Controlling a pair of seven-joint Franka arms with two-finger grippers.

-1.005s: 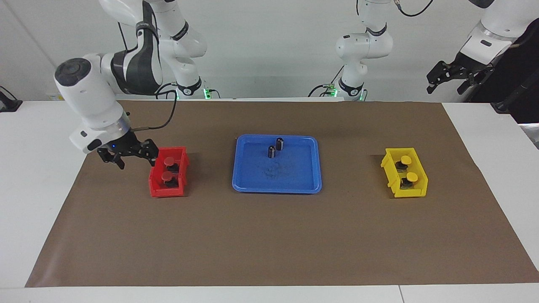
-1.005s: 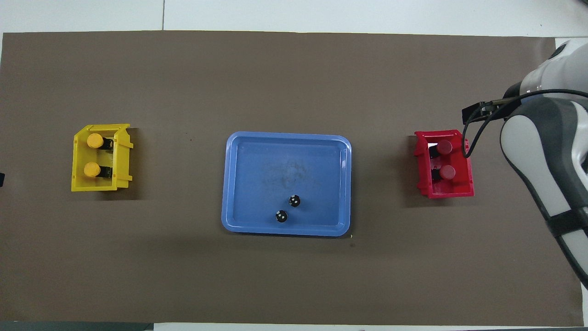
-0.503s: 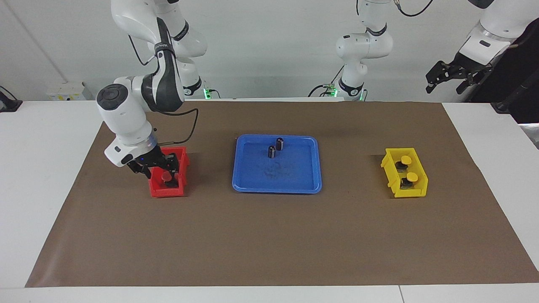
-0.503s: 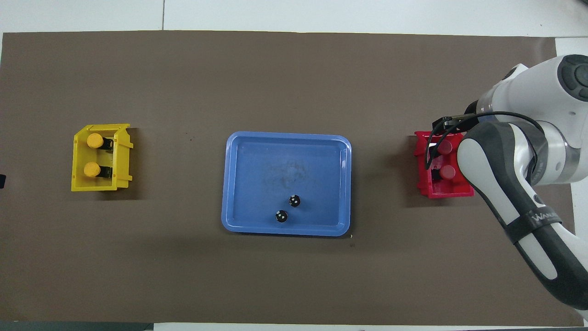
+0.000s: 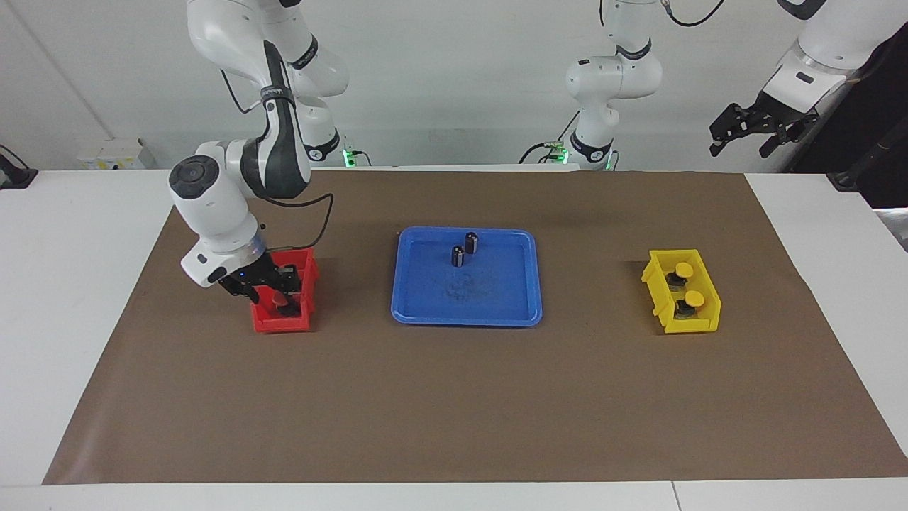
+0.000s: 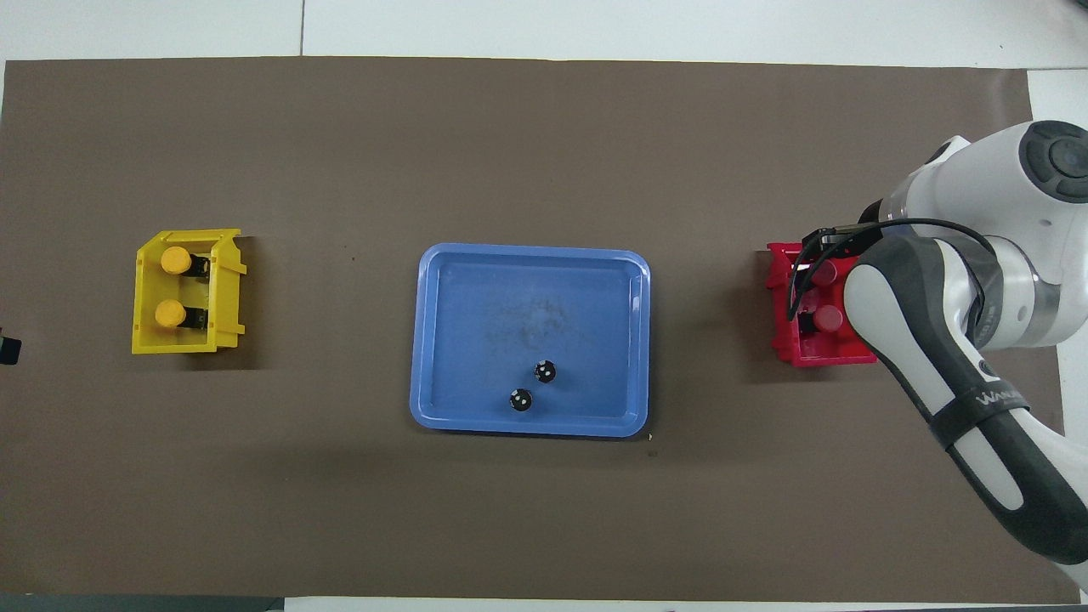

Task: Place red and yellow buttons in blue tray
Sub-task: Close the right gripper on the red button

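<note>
Two red buttons sit in a small red bin toward the right arm's end of the table. My right gripper is open and is above this bin, not yet around a button; the one nearer the robots is hidden in the facing view. Two yellow buttons sit in a small yellow bin toward the left arm's end. The blue tray lies between the bins. My left gripper is open, raised off the table's end, waiting.
Two small dark cylinders with silvery tops stand in the blue tray near its edge nearest the robots. A brown mat covers the table. The right arm's forearm covers part of the red bin from above.
My right gripper moved from beside the red bin to over it and lowered toward it. The left gripper shifted slightly. The buttons and the tray have not moved.
</note>
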